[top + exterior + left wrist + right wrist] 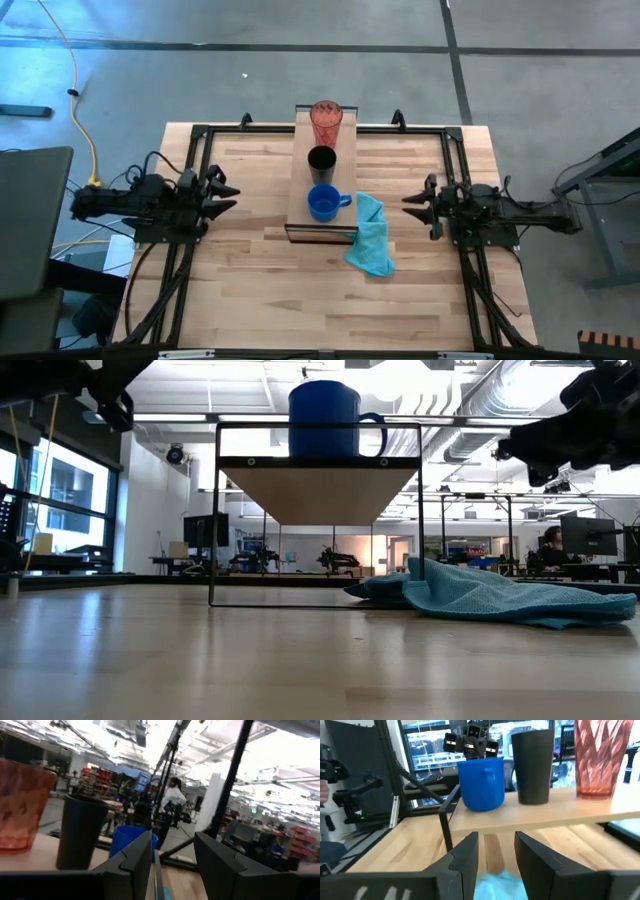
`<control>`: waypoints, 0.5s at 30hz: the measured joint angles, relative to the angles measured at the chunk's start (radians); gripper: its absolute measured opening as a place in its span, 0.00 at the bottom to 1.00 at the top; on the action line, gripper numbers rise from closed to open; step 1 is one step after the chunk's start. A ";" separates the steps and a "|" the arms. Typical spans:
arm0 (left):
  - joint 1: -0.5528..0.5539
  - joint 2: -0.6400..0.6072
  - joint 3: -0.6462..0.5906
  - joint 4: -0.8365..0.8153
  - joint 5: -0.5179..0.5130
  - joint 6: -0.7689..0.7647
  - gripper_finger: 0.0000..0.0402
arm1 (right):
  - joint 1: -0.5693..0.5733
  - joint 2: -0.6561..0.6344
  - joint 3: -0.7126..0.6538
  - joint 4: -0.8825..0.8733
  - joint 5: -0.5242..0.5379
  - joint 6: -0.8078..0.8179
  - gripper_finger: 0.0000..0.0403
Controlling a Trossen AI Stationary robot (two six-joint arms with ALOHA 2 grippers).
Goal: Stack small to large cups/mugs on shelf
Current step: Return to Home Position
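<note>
On the long light-wood shelf (297, 170) with its black metal frame, a short blue mug (322, 203), a black cylindrical cup (321, 160) and a tall translucent red tumbler (325, 120) stand in a row. Left of the shelf, the left hand (225, 195) hangs released. Right of it, the right hand (408, 201) is likewise released, near a light-blue cloth (371, 238) on the surface (250, 270).

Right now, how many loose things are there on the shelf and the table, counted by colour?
Blue: 1, the mug on the shelf.
Black: 1, the cup on the shelf.
Red-orange: 1, the tumbler on the shelf.
Light blue: 1, the cloth on the table.
Total: 4.
</note>
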 joint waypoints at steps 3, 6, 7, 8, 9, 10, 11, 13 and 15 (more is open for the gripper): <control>0.000 -0.026 0.000 -0.031 0.034 -0.001 0.34 | 0.000 0.000 0.000 -0.031 -0.003 0.026 0.29; 0.000 -0.046 0.000 -0.062 0.054 0.001 0.34 | 0.000 0.000 0.000 -0.036 -0.003 0.043 0.29; 0.000 -0.054 0.000 -0.073 0.056 0.005 0.34 | 0.000 0.000 0.000 -0.037 -0.002 0.044 0.29; 0.000 -0.063 0.000 -0.085 0.056 0.007 0.34 | 0.000 0.000 0.000 -0.036 0.003 0.045 0.29; 0.000 -0.071 0.000 -0.096 0.056 0.013 0.34 | 0.000 0.000 0.000 -0.035 0.010 0.049 0.29; 0.000 -0.077 0.000 -0.100 0.056 0.022 0.34 | 0.000 0.000 0.000 -0.033 0.021 0.049 0.29; 0.000 -0.083 0.000 -0.100 0.055 0.033 0.34 | 0.000 0.000 0.000 -0.032 0.030 0.049 0.29; 0.001 -0.090 0.000 -0.091 0.053 0.057 0.34 | 0.000 0.000 0.000 -0.030 0.048 0.053 0.29; 0.001 -0.089 0.000 -0.086 0.051 0.076 0.34 | 0.000 0.000 0.000 -0.028 0.060 0.058 0.29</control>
